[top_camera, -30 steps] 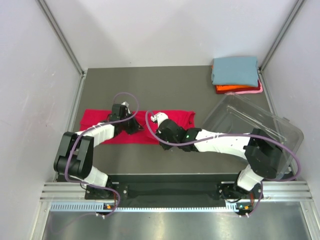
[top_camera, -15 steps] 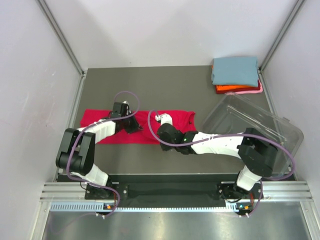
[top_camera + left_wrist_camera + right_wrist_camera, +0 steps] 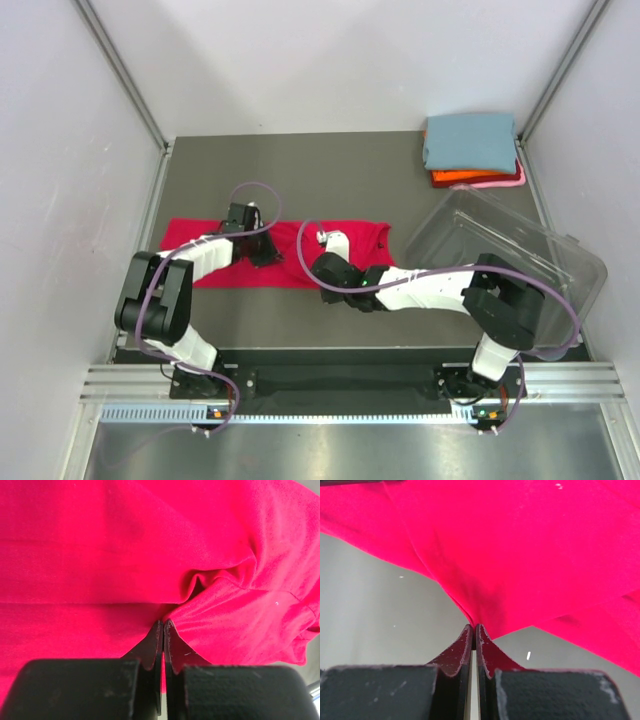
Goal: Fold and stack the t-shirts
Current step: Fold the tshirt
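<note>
Crosswise, crimson red t-shirt (image 3: 185, 240), long axis left to right, left tool (image 3: 163, 625) and right tool (image 3: 474, 627) both pinching it

A matte dark grey worktop (image 3: 340, 165) sits between plain white walls (image 3: 330, 60), aluminium posts (image 3: 120, 70) at its far corners, evenly lit.

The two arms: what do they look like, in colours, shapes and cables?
Both the left arm and right arm have white links between bulky black joints, with a thin purple cable looping along each. The left claw and right claw are dark and flat, tapering to narrow tips.
</note>
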Robot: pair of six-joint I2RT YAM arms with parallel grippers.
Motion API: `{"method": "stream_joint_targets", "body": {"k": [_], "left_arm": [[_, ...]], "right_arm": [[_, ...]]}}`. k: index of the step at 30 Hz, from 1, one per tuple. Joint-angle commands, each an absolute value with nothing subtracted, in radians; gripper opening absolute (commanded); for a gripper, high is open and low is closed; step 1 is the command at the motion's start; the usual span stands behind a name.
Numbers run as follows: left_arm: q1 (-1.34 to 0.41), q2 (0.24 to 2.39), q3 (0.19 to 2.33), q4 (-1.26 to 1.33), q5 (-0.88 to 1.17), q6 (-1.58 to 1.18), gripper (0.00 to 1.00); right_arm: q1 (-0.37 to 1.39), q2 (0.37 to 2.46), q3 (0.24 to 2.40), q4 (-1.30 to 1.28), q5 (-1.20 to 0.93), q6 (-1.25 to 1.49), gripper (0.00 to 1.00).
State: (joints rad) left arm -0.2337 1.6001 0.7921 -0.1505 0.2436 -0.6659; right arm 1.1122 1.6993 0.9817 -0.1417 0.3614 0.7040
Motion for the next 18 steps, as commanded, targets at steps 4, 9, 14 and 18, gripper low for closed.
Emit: {"method": "stream_joint_targets", "body": {"k": [4, 9, 14, 18], "left_arm": [[-0.238, 1.562, 0.845, -0.179, 0.215, -0.630, 0.00], [-0.238, 1.519, 0.845, -0.192, 0.212, -0.646, 0.00], [-0.239, 1.490, 0.841, -0.221, 0.230, -0.675, 0.00], [-0.250, 1.470, 0.839, -0.253, 0.218, -0.683, 0.00]], "right_arm": [[1.157, 1.703, 1.028, -0.161, 0.465, 0.739, 0.00], [1.181, 1.687, 1.038, -0.190, 0.508, 0.735, 0.00], [1.206, 1.672, 1.045, -0.213, 0.535, 0.723, 0.00], [1.221, 1.672, 1.052, -0.219, 0.520, 0.703, 0.00]]}}
